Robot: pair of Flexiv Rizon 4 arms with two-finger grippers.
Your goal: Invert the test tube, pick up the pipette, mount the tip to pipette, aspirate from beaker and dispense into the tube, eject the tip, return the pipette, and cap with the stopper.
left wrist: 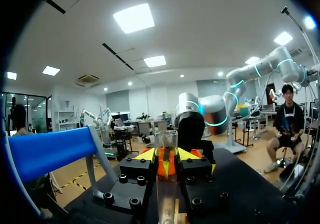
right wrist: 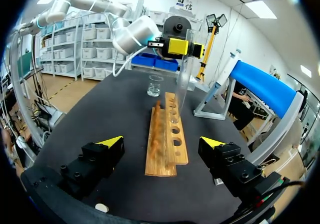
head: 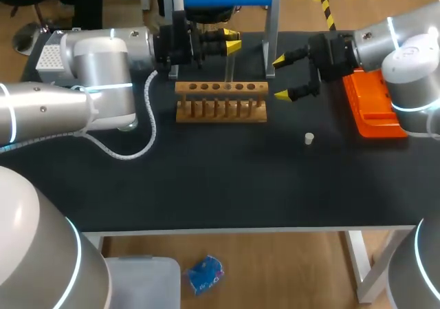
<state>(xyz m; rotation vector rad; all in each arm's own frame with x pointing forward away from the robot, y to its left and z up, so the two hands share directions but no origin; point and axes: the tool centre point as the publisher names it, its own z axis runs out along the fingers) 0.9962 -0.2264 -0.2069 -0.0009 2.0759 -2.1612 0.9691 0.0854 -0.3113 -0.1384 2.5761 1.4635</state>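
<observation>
The left gripper (head: 232,40) is pinching the 1 glass test tube (head: 229,67) near its top, holding it upright over the 1 wooden rack (head: 221,109), and it is looking light, slick and breakable, best gripped gently on the wall, while the right gripper (head: 282,78) is hanging spread near 1 stopper (head: 309,139).

Left arm (head: 96,61), right arm (head: 412,61): silver shells, cyan rings. White cable (head: 148,130) on left. Left gripper (head: 234,40), right gripper (head: 280,78): black, yellow-tipped.
</observation>
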